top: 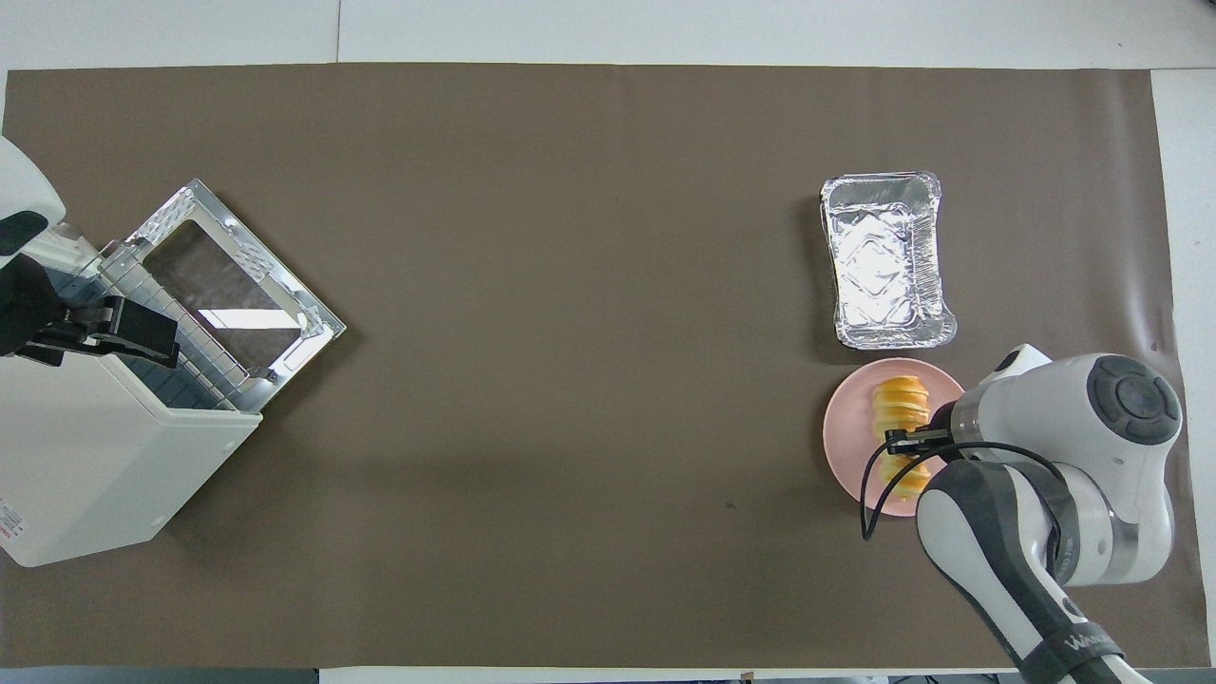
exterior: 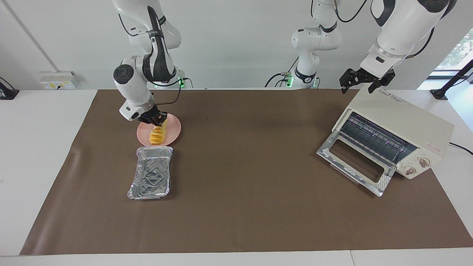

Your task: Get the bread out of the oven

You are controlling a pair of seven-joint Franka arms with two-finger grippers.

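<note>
The small golden-yellow ridged bread [exterior: 157,135] is out of the boxy cream-white oven [exterior: 401,127] and lies on the round pink plate [exterior: 173,128], at the right arm's end of the brown surface [exterior: 244,155]. The right gripper [exterior: 156,119] is low over the plate with its jaws clenched on the middle of the bread. I think the job is nearly done, and only the letting go is left. If the arm lifts away before the jaws let go, the soft loaf could get dragged off the plate or torn. If the jaws let go while the bread is tipped up, it could roll off the rim toward the crinkled silver foil tray [exterior: 151,177], which sits just beside the plate and farther from the robots. The left gripper [exterior: 367,79] waits over the top of the oven with its jaws wide apart, holding nothing. The oven's glass door [exterior: 354,164] hangs down open with the wire rack [exterior: 373,137] showing, so an arm passing low could bump it. From above, the right arm covers the middle of the bread and part of the plate. I cannot tell if the whole loaf lies flat on the plate. The deep inside of the oven is dark, and the left gripper is cut off at the edge from above.
</note>
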